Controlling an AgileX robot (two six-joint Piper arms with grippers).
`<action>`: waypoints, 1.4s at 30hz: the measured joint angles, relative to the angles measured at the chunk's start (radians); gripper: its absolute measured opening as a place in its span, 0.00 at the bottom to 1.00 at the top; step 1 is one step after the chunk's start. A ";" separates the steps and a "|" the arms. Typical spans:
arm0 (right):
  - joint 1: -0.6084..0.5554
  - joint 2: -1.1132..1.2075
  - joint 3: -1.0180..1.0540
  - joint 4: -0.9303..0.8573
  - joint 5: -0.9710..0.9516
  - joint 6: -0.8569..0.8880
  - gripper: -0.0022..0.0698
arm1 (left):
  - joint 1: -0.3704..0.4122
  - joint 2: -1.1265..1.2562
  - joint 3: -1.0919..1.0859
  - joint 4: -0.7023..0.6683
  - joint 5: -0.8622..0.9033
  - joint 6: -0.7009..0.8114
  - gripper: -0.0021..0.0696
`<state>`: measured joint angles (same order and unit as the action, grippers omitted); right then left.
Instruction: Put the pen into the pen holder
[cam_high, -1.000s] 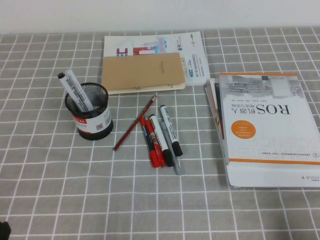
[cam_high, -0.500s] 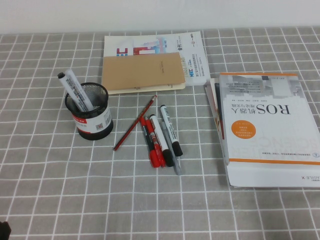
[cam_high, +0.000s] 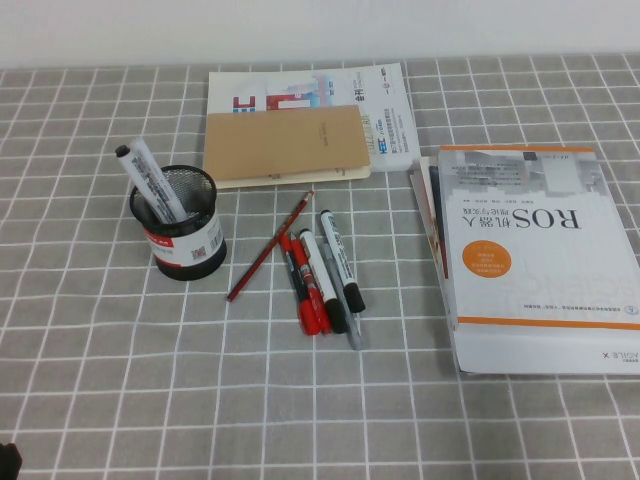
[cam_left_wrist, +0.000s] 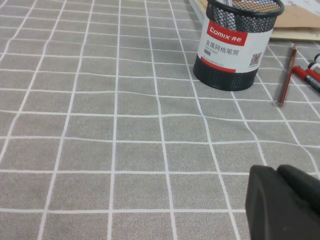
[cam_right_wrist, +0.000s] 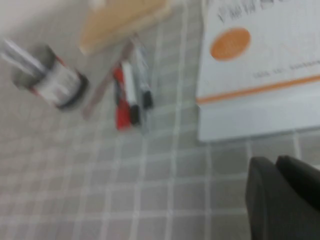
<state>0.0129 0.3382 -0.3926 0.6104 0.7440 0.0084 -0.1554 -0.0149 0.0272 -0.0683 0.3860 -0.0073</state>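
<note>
A pale wall bounds the far edge of the counter (cam_high: 90, 380), which is covered with a grey cloth ruled in white squares. The pen holder (cam_high: 180, 232) stands on the robot's left side of the counter. One white-barrelled marker is already seen leaning inside it, black end up. The pen (cam_high: 341, 260) lies flat in a small cluster near the counter's middle, touching or just beside a second black-capped marker (cam_high: 322, 278), a red marker (cam_high: 304, 288), a slim grey pen (cam_high: 347, 300) and a red pencil (cam_high: 270, 246). A large book (cam_high: 530, 255) lies to the right and a brown notebook (cam_high: 285, 145) at the far side.

The left hand (cam_left_wrist: 282, 205) is held low over bare cloth, well short of the pen holder; nothing is gripped, and the gripper is shut. The right hand (cam_right_wrist: 285, 200) is held above the near right area; its gripper is likewise shut, and nothing is seen in it.

Hazards are judged as follows. Because the markers are packed side by side, a neighbouring item may be pinched together with the pen, or the wrong marker taken. The barrel may be rolled aside by an off-centre closure. At insertion, the light mesh cup may be tipped, or entry may be blocked by the marker already leaning inside.
</note>
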 joint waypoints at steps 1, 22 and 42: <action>0.000 0.056 -0.048 -0.034 0.041 -0.008 0.01 | 0.000 0.000 0.000 0.000 0.000 0.000 0.02; 0.365 1.282 -1.138 -0.512 0.489 0.043 0.01 | 0.000 0.000 0.000 0.000 0.000 0.000 0.02; 0.600 1.882 -1.714 -0.631 0.489 0.086 0.01 | 0.000 0.000 0.000 0.000 0.000 0.000 0.02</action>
<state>0.6133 2.2199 -2.1069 -0.0205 1.2332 0.0947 -0.1554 -0.0149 0.0272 -0.0683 0.3860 -0.0073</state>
